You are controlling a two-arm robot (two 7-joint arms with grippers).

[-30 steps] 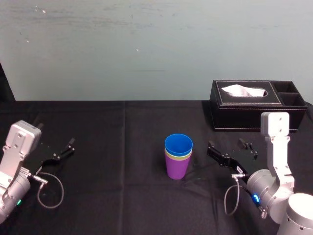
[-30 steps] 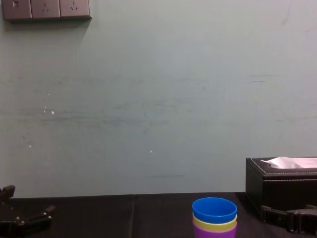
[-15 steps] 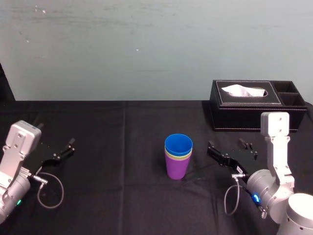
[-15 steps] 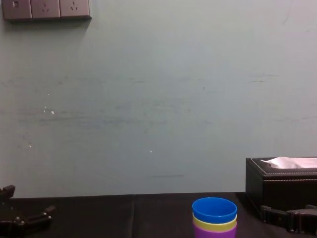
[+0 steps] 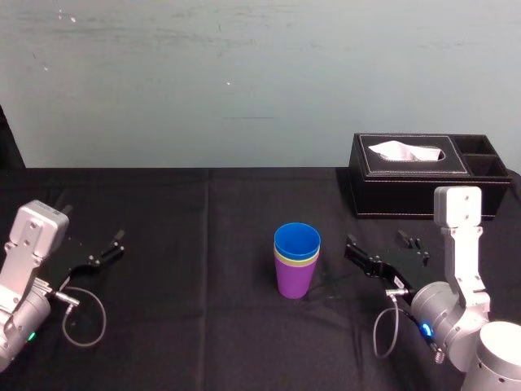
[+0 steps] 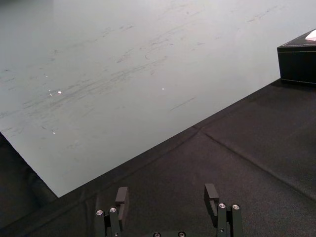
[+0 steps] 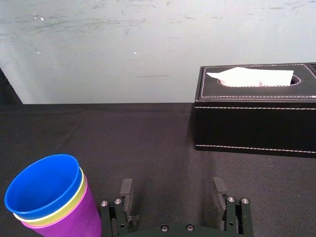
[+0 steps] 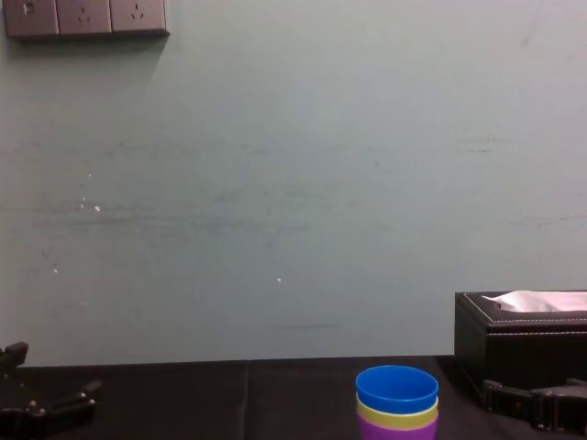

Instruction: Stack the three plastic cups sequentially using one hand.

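The three plastic cups stand nested in one upright stack at the table's middle: the purple cup (image 5: pixel 294 281) at the bottom, the yellow-green cup (image 5: pixel 298 260) in it, and the blue cup (image 5: pixel 297 241) on top. In the right wrist view the stack (image 7: pixel 49 202) sits beside and apart from my right gripper (image 7: pixel 172 190). That gripper (image 5: pixel 387 251) rests low to the right of the stack, open, with nothing between its fingers. My left gripper (image 5: pixel 98 251) is parked far left, also open and empty (image 6: pixel 167 195).
A black tissue box (image 5: pixel 423 175) with white tissue stands at the back right, behind my right gripper. A black cloth (image 5: pixel 203 212) covers the table. A pale wall (image 8: pixel 293 183) rises behind it.
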